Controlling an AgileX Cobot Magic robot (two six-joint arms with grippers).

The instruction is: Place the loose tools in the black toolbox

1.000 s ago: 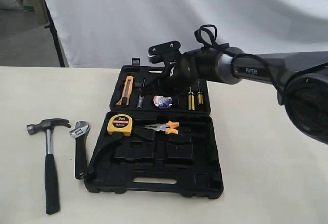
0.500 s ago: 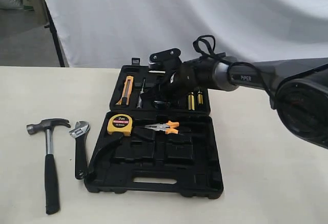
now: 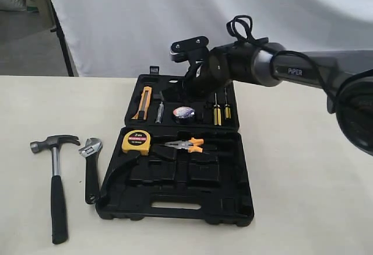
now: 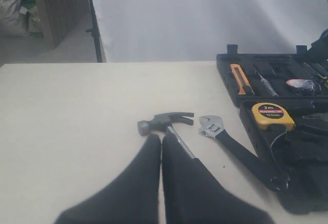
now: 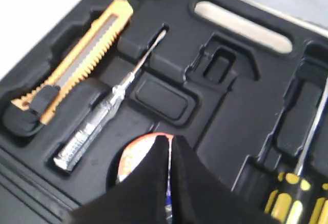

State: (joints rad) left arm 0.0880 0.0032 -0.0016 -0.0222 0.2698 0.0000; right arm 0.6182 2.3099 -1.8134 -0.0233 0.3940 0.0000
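A: Beige table, white backdrop. Status of the load?

B: One of three in, by my reading. Tape roll lies in a round recess in the upper half of the black toolbox, centre of frame. Hammer and wrench lie on the table at lower left, outside the case.

A: Grippers?

B: Right gripper hangs over the roll, fingers pressed together, nothing between them (the roll shows behind the tips in the right wrist view). Left gripper is likewise closed and empty, short of the hammer and touching neither tool.

A: Orientation of what's left?

B: Hammer's long axis runs nearly top-to-bottom in the exterior frame, with the head at the upper end, the claw pointing right and the handle toward the lower edge. Wrench lies roughly parallel, just to its right, jaw end up and handle end down by the toolbox's left rim. Whether it touches the rim, cannot tell.

A: Remaining?

B: Two picks, hammer and wrench. The long bare recesses in the lower half look meant for them.
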